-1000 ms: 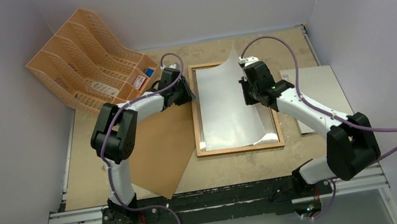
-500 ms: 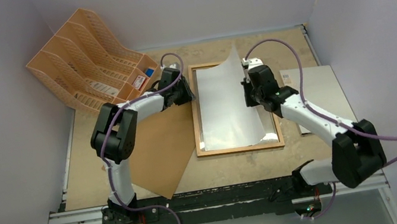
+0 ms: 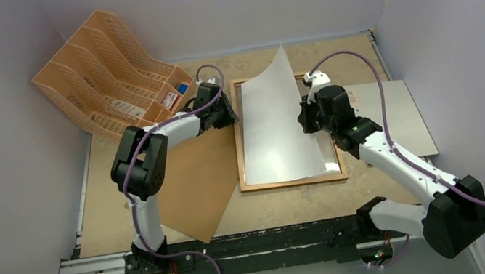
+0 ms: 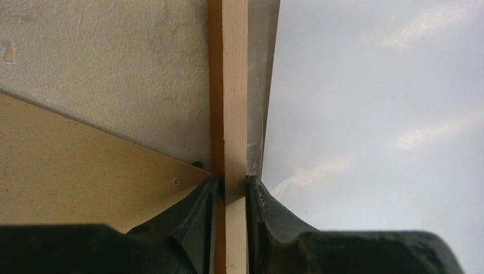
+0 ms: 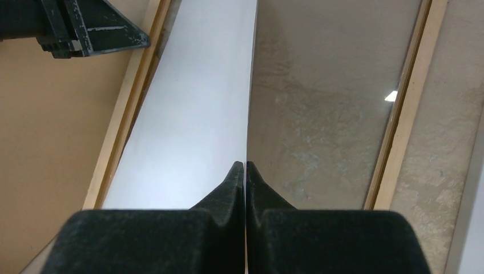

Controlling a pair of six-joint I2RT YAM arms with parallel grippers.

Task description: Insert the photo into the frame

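Note:
The frame (image 3: 296, 182), thin brown wood, lies flat in the middle of the table. The photo (image 3: 275, 132) rests in it white back up, its left edge down along the left rail and its right edge raised. My right gripper (image 3: 308, 116) is shut on that raised edge; in the right wrist view its jaws (image 5: 245, 166) pinch the white sheet (image 5: 194, 125) above the frame's glass (image 5: 325, 114). My left gripper (image 3: 231, 113) clamps the frame's left rail (image 4: 235, 114), one finger on each side of it (image 4: 234, 185).
An orange-tan file rack (image 3: 104, 70) stands at the back left. A brown backing panel (image 3: 195, 181) lies left of the frame, under the left arm. A pale grey sheet (image 3: 401, 115) lies to the right of the frame.
The right arm has swung outward to the right and lifted the photo's right edge higher, so the sheet now slopes up from the left rail. The left gripper has stayed on the rail.

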